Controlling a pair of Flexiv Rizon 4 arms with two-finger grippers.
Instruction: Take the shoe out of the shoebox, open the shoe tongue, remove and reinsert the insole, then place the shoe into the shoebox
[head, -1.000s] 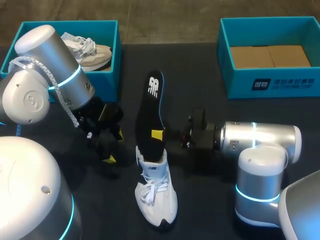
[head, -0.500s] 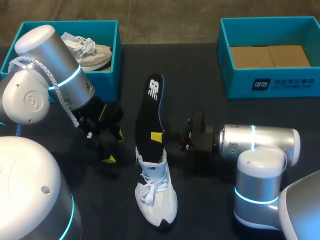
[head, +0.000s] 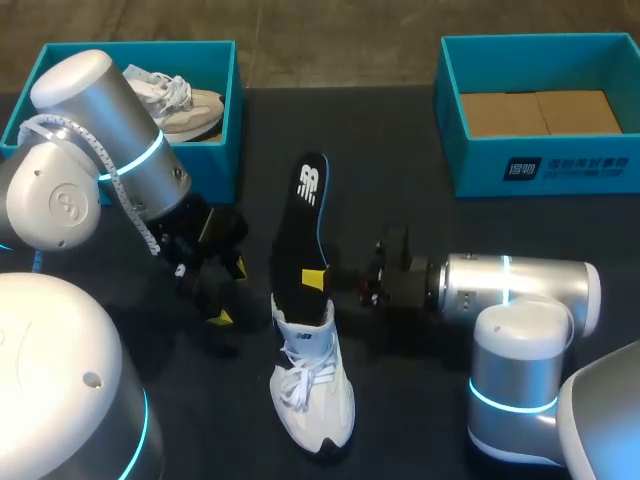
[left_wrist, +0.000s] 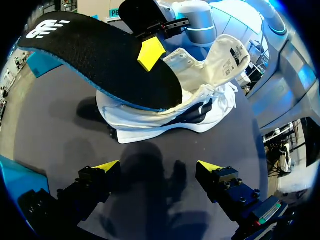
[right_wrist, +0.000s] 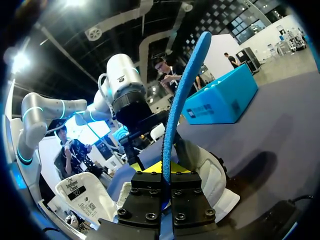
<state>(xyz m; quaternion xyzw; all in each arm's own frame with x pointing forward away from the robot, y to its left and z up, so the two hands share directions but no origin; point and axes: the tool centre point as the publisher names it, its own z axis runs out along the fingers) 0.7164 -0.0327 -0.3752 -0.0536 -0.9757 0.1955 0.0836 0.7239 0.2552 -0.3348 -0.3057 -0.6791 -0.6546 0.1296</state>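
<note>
A white shoe (head: 312, 392) lies on the dark table, toe toward the near edge, its tongue (left_wrist: 227, 50) pulled open. A black insole (head: 303, 222) with a blue edge rises slantwise from the shoe's opening, its lower end inside. My right gripper (head: 315, 278) is shut on the insole (right_wrist: 182, 100) just above the shoe (right_wrist: 212, 175), one yellow fingertip (left_wrist: 151, 52) flat on its black face. To the left of the shoe (left_wrist: 200, 97), my left gripper (head: 216, 292) hangs open over bare table, nothing between its fingers (left_wrist: 107, 166).
The blue shoebox (head: 222, 120) at the back left holds a second, beige shoe (head: 180, 102). Another blue shoebox (head: 540, 165) at the back right has brown cardboard inside. Both arms crowd the shoe from either side.
My right gripper has moved slightly toward the near edge with the insole, sliding it a little further down into the shoe. The left arm has kept still.
</note>
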